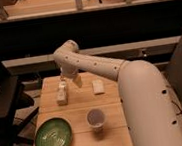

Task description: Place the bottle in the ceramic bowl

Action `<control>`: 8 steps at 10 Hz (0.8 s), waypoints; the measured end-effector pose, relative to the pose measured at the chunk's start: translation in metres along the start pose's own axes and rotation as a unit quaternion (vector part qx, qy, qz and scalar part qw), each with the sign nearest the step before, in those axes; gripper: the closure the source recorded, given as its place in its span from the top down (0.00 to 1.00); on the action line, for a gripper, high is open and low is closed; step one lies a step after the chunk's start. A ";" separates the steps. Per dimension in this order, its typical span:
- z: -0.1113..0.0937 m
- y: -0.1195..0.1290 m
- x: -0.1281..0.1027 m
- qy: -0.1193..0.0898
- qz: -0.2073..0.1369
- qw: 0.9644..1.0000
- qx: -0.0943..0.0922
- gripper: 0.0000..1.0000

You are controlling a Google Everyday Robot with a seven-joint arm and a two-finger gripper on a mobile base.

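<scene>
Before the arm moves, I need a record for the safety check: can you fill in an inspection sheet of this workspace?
surface: wooden table, five items on it.
job's things: bottle at far left; green ceramic bowl at near left, nothing in it.
clutter: white packet; white cup; orange item, hidden behind the arm.
grippers: gripper open, just above the bottle, not holding it.
cables: a dark one on the floor at right.
surroundings: dark chair left of the table; long shelf behind.

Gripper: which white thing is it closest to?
The bottle, back left on the table. The open gripper hangs just above it; the packet and cup sit farther away.
</scene>
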 end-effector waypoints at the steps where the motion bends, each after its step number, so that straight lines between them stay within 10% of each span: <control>1: 0.003 -0.001 -0.003 -0.003 -0.003 1.000 -0.002 0.80; 8: 0.033 0.003 -0.015 -0.029 -0.019 0.999 -0.016 0.80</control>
